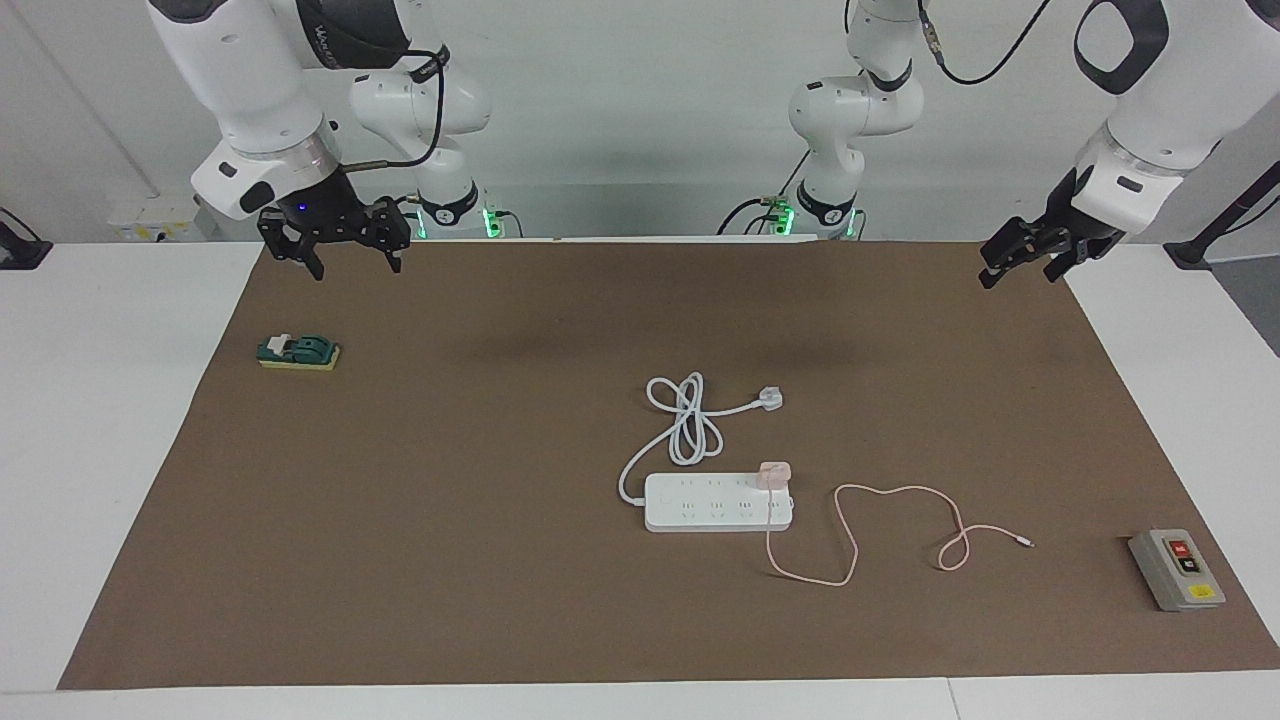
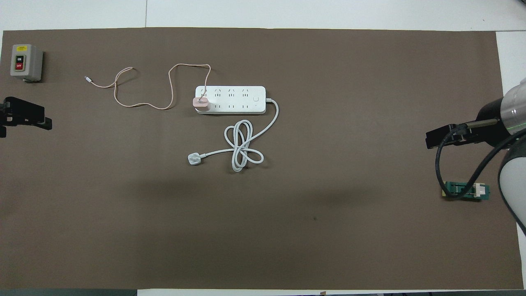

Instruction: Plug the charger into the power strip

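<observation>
Facing view
Charger (image 1: 775, 474): you see it seated on the strip (image 1: 717, 503), at the end toward the left arm.
Cable (image 1: 880, 525): trails over the worktop (image 1: 480, 520).
Right end effector (image 1: 336, 236): raised, fingers spread, holding nothing.
Left end effector (image 1: 1030, 252): raised; its fingers are spread.

Overhead view
Charger (image 2: 201, 104): on the strip (image 2: 231, 100), in the row nearer the robots.
Cord (image 2: 242, 148): coiled nearer the robots.
</observation>
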`<action>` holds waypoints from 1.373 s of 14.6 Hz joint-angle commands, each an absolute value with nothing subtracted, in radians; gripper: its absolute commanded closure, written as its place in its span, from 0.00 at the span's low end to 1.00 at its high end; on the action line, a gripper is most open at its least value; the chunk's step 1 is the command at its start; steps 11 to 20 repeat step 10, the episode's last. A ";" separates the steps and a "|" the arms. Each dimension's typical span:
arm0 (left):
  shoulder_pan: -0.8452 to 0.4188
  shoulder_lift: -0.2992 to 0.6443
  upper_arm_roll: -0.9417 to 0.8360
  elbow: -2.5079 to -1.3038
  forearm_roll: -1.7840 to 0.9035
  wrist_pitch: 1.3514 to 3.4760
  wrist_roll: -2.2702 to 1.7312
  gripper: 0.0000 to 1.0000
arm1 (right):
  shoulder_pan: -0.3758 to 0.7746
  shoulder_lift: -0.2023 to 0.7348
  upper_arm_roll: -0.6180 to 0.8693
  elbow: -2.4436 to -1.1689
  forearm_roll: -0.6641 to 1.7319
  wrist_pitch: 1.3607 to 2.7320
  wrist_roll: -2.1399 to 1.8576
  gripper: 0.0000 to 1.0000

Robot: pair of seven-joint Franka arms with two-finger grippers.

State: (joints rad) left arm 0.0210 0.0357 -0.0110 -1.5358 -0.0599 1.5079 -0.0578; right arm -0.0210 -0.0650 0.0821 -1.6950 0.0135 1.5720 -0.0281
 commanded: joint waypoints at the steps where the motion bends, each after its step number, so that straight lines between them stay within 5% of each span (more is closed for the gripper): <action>1: 0.009 0.037 -0.006 -1.522 -0.044 1.493 -0.072 0.00 | -0.032 -0.077 0.091 -1.700 0.025 1.562 -0.014 0.00; 20: 0.011 0.037 -0.008 -1.534 -0.019 1.506 -0.051 0.00 | -0.032 -0.077 0.091 -1.700 0.025 1.560 -0.014 0.00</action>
